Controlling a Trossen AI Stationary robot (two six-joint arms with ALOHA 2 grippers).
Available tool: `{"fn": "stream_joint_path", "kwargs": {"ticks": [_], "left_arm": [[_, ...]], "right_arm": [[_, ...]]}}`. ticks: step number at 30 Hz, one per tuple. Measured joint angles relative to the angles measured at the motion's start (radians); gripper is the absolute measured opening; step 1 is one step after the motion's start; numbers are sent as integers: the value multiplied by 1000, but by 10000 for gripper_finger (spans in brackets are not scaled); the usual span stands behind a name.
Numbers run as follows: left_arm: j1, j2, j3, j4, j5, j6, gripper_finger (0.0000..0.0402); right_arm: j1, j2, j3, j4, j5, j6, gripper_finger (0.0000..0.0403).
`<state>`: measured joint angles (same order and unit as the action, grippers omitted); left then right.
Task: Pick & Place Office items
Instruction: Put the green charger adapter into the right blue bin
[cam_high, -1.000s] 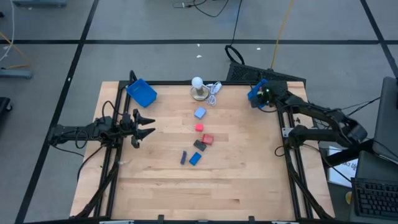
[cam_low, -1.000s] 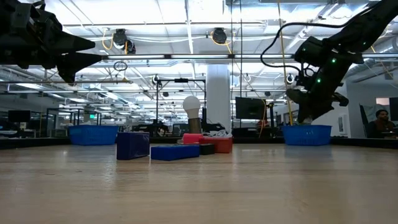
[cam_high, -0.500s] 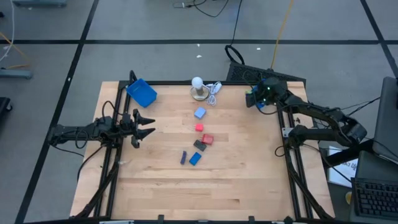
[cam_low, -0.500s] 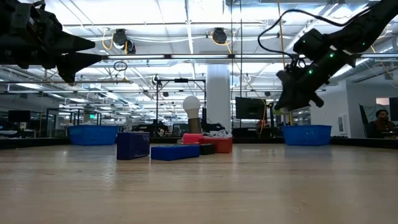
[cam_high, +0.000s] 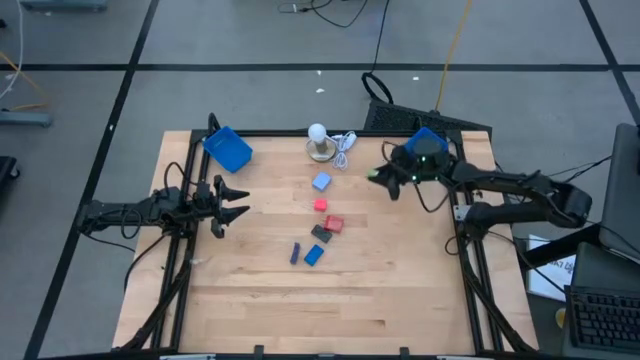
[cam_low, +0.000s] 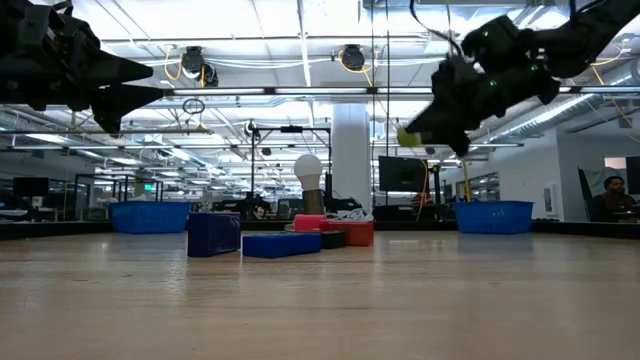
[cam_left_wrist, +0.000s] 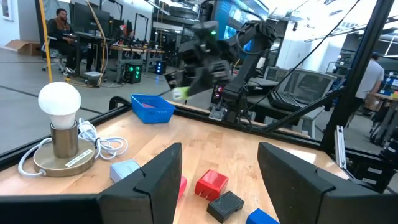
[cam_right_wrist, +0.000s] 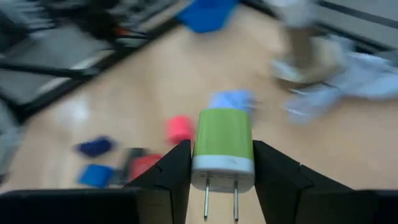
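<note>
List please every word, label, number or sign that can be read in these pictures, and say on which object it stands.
No text can be read in any view.
Lamp base: carries a pale strip, perhaps a label; too small to read.
Green charger held by the right tool: no print visible.
Coloured blocks, such as the red block: plain faces, no marks.
Blue tray: no marking visible.

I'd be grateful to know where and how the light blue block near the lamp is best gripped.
Grip the light blue block across two opposite flat sides, coming straight down from above. It lies flat, apart from the small red block and the lamp base, so the jaws fit beside it. The left gripper is open and empty; the right gripper is shut on a green charger.
</note>
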<state>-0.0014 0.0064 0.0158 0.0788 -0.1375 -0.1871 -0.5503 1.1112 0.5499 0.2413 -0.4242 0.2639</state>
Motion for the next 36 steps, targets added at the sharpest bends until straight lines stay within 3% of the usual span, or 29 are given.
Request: {"fn": "stream_joint_path", "kwargs": {"ticks": [10,17,36], "left_arm": [[0,0,0,0,0,0,214],[0,0,0,0,0,0,214],[0,0,0,0,0,0,214]], "right_arm": [[328,118,0,281,-26,34,129],[483,210,0,357,-27,-3,129],[523,200,0,263,-14,-208,129]]}}
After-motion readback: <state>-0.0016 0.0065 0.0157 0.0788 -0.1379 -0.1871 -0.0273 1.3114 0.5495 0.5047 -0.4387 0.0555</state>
